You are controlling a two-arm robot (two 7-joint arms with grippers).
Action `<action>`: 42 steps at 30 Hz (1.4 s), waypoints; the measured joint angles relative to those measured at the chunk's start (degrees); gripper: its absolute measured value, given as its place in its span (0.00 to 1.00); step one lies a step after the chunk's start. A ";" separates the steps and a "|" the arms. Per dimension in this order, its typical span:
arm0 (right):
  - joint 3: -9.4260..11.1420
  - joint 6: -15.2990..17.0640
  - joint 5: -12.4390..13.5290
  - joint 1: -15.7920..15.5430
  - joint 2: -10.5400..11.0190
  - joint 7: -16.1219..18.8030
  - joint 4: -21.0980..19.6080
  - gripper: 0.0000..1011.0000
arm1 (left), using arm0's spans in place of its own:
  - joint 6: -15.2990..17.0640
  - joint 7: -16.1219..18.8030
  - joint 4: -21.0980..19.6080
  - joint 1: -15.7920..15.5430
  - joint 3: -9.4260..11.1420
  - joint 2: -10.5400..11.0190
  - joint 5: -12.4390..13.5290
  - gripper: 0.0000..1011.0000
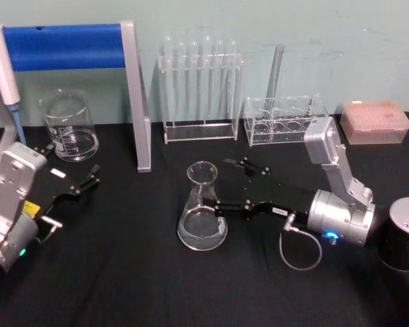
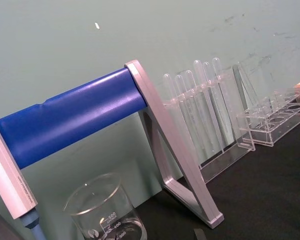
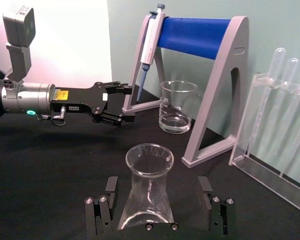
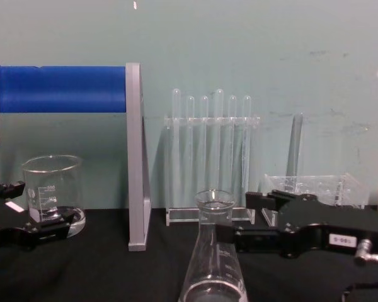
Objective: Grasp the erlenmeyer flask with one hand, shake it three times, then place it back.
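The erlenmeyer flask point(image 1: 203, 208), clear glass with a wide base and narrow neck, stands upright on the black table near the middle. My right gripper point(image 1: 225, 185), the hand, reaches in from the right and is open, with one finger on each side of the flask. In the right wrist view the flask point(image 3: 149, 192) sits between the spread fingers point(image 3: 110, 190), with a gap showing on both sides. The chest view shows one finger of the right gripper in front of the flask. My left gripper point(image 1: 88, 178) is open at the left, away from the flask.
A glass beaker point(image 1: 68, 126) stands at the back left beside a blue-barred pipette stand point(image 1: 133, 95). Behind the flask are a test tube rack point(image 1: 199, 88) and a lower clear rack point(image 1: 283, 119). A pink tip box point(image 1: 375, 121) and a black cylinder point(image 1: 403, 233) are at the right.
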 joint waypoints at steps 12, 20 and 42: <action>-2.05 -0.49 -0.47 3.11 -2.47 1.38 4.22 0.99 | 0.00 0.00 0.00 0.00 0.00 0.00 0.00 0.99; -2.70 -0.46 -0.52 4.08 -3.14 1.79 5.44 0.99 | 0.00 0.00 0.00 0.00 0.00 0.00 0.00 0.99; -3.22 0.12 -0.41 4.58 -3.28 1.98 6.04 0.99 | 0.00 0.00 0.00 0.00 0.00 0.00 0.00 0.99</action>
